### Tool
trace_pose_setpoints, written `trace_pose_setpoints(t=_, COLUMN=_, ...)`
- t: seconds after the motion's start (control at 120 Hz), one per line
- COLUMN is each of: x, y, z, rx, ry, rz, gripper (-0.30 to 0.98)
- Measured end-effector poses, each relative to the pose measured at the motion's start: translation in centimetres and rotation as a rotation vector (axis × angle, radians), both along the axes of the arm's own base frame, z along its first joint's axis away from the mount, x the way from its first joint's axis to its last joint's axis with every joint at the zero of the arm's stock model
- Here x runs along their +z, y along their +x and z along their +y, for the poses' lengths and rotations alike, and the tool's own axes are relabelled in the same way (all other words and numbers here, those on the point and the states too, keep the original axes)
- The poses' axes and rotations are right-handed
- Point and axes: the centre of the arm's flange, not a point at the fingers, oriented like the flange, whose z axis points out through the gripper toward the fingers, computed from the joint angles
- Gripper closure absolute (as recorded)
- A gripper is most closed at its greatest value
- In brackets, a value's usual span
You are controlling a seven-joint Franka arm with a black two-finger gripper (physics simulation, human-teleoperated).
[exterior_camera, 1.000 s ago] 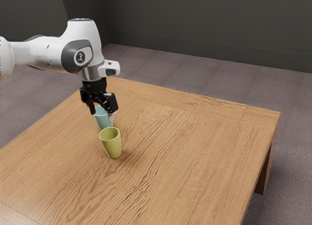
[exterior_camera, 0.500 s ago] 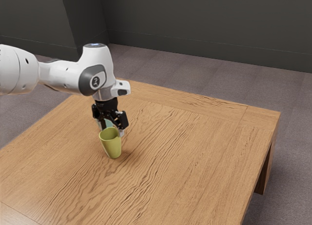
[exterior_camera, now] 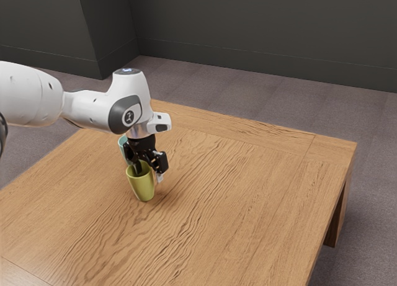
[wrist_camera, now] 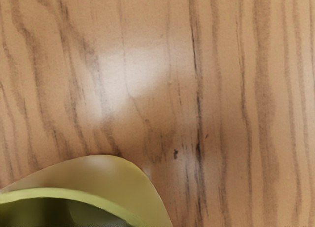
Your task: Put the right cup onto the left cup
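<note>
The wooden table [exterior_camera: 248, 199] spreads beneath and beyond the jaws, and over it the white arm [exterior_camera: 93, 109] has moved on: a second ago the hand hung above the pale teal cup, and now it is lower and over at the yellow-green one. That suggests the reach is for the yellow-green cup [exterior_camera: 143, 185], which I take to be the right cup, the one to be lifted. It stands upright on the wood, directly under the jaws, in the same spot as before; its rim also shows close to the hand in the wrist view. The teal cup [exterior_camera: 123, 151], likely the left one and so the target, is partly hidden behind the gripper [exterior_camera: 149, 174], just beside the jaws. Nothing is stacked so far.

The jaws stand apart. One finger reaches down at the yellow-green cup's mouth, the other hangs outside its wall; whether either touches, I cannot tell. The next move probably calls for settling the wall between them before closing, since an off-centre pinch could tip the cup.

Smallest of all, a round dark badge [exterior_camera: 129, 117] above the jaws bears a pale mark, too small to read.
</note>
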Motion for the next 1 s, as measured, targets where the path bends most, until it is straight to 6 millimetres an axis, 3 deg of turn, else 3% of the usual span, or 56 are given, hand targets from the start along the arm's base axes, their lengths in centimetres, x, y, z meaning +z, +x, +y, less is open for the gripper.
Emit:
trace_pose_setpoints(t=0.142, x=0.0, y=-0.1, z=0.1, rx=0.002, ry=0.000, rz=0.003, gripper=0.45)
trace_pose_setpoints(t=0.267, x=-0.1, y=-0.2, z=0.1, rx=0.004, ry=0.000, rz=0.008, gripper=0.62)
trace_pose_setpoints(t=0.5, x=-0.1, y=-0.2, z=0.1, rx=0.004, ry=0.000, rz=0.012, gripper=0.74)
trace_pose_setpoints(t=0.683, x=1.1, y=-0.2, z=0.1, rx=0.002, ry=0.001, rz=-0.003, gripper=0.77)
trace_pose_setpoints(t=0.833, x=3.9, y=-0.6, z=0.1, rx=0.003, ry=-0.002, rz=-0.020, gripper=0.78)
trace_pose_setpoints(t=1.0, x=10.4, y=-1.8, z=0.5, rx=0.005, ry=-0.006, rz=-0.064, gripper=0.78)
